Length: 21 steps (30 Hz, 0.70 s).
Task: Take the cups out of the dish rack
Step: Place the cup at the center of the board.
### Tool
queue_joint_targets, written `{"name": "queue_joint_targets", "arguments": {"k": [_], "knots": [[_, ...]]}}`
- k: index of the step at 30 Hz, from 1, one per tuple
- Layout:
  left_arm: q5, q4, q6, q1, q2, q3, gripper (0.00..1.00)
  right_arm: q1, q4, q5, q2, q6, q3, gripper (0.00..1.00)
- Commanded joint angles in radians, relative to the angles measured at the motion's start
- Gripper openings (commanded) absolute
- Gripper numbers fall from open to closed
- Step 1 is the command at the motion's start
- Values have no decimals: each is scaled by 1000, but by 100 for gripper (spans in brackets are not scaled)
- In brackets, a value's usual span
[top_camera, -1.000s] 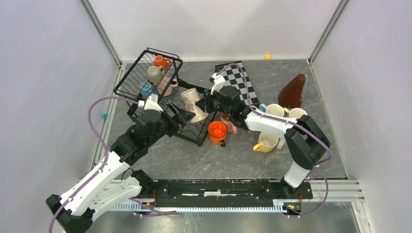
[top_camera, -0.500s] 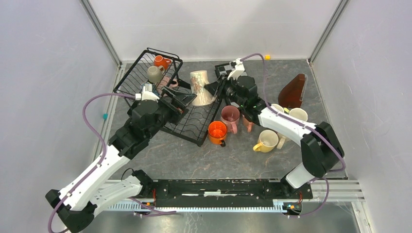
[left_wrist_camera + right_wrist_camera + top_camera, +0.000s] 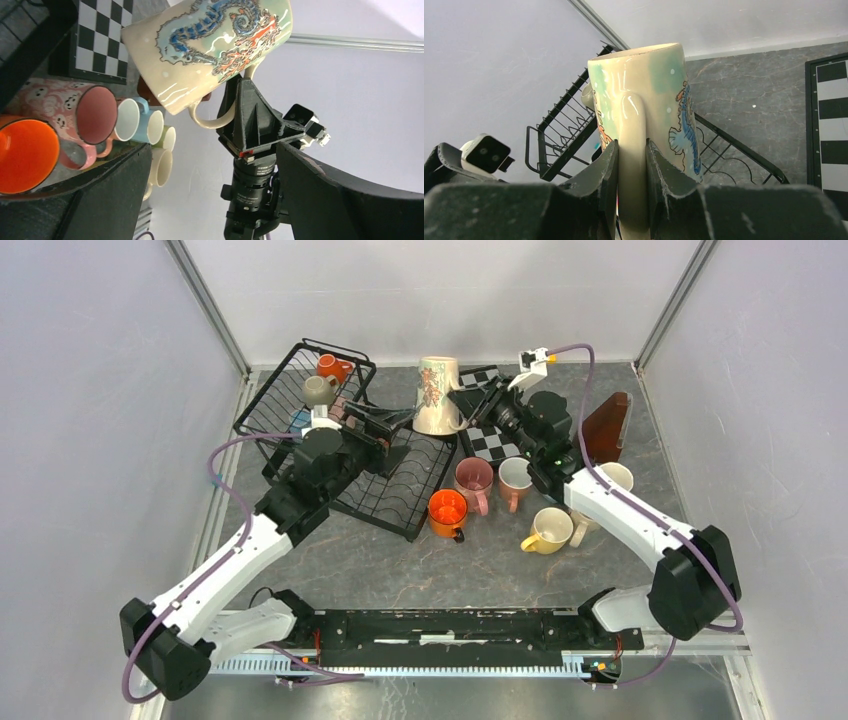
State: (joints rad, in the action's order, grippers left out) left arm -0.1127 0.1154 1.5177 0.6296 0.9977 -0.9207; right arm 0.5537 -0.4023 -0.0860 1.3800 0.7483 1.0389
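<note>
From above, the tall glazed cream mug [image 3: 437, 395] with painted decoration is in the air between the black wire rack [image 3: 283, 400] and the checkerboard [image 3: 492, 436]. Its long axis is nearly upright and its handle points to the right hand [image 3: 466, 410], which pinches this handle. The left hand [image 3: 392, 426] is over the flat part of the rack, with its fingers spread and nothing between them. An orange cup [image 3: 330, 366] and a beige cup [image 3: 318, 390] sit in the basket part. A glossy orange cup [image 3: 447, 510], a pink cup [image 3: 473, 478] and a yellow cup [image 3: 549, 530] stand on the grey stone-like surface [image 3: 400, 565].

In the left wrist view the mug [image 3: 210, 42] shows a blue and red seahorse. It looks tilted here, and the black right hand [image 3: 239, 102] is at its curved handle.

In the right wrist view the two matte black fingers [image 3: 600, 182] press on the smooth handle of the mug [image 3: 659, 85]. The mug body rises straight away from them, with the rack [image 3: 559, 137] behind it. The upper end is the mouth.
</note>
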Motion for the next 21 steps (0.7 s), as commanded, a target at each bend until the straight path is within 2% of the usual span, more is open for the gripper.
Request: {"name": "queue_joint_targets", "arguments": {"k": [1, 12, 21], "knots": [[30, -161, 100, -4, 36, -6, 100, -11, -197, 19, -82, 47, 3, 0], [106, -288, 176, -29, 124, 20, 100, -50, -193, 6, -118, 79, 12, 0], [143, -343, 221, -33, 213, -15, 100, -70, -263, -1, -135, 134, -25, 0]]}}
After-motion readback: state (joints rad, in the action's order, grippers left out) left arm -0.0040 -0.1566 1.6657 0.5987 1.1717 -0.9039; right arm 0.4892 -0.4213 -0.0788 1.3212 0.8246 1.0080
